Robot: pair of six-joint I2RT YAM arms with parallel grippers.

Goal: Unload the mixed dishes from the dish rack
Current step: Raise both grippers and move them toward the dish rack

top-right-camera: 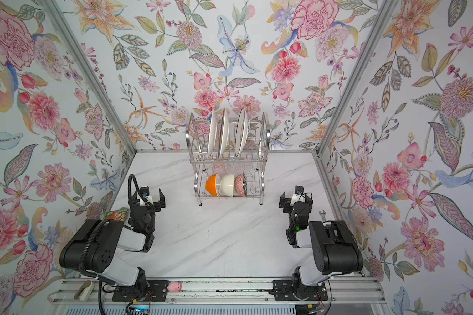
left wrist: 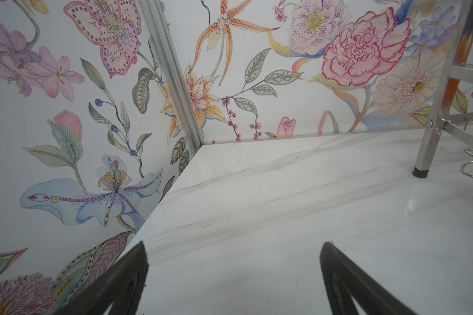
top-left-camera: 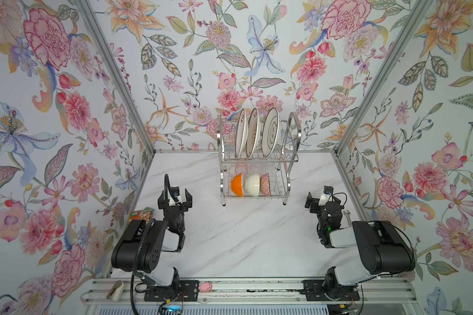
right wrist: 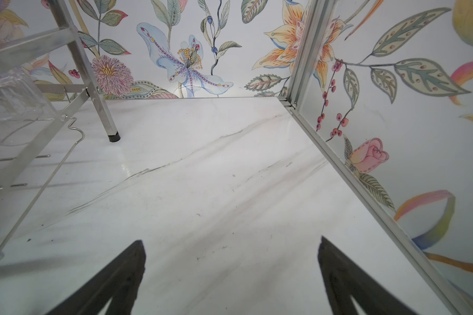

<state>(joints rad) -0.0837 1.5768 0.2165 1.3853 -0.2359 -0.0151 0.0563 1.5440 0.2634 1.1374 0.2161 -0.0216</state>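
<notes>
Left gripper (left wrist: 233,242): in my left wrist view its two black fingers (left wrist: 126,281) sit nearest the lens, spread wide, with nothing between them and only bare desk (left wrist: 284,218) below. Right gripper (right wrist: 231,239): likewise spread and empty over the desk.

Just beyond each gripper I see one capped leg of the rack (top-left-camera: 257,161). In both top views the rack stands at the far middle of the desk, close to the back wall and between the two grippers, touched by neither.

Upper shelf: three plates (top-left-camera: 253,132) stand on edge in the slots, leaning the same way.

Lower shelf, front row, left to right: orange bowl (top-left-camera: 237,185), cream bowl (top-left-camera: 253,185) and patterned bowl (top-left-camera: 265,184), all on edge and pressed side by side. Behind them I make out a pink tumbler (top-right-camera: 218,166), faintly, and a clear tumbler (right wrist: 11,101).

Off the rack: a packet (top-left-camera: 141,214) lies by the left wall beside the left arm, and a wrench (top-left-camera: 346,215) lies by the right wall behind the right arm.
</notes>
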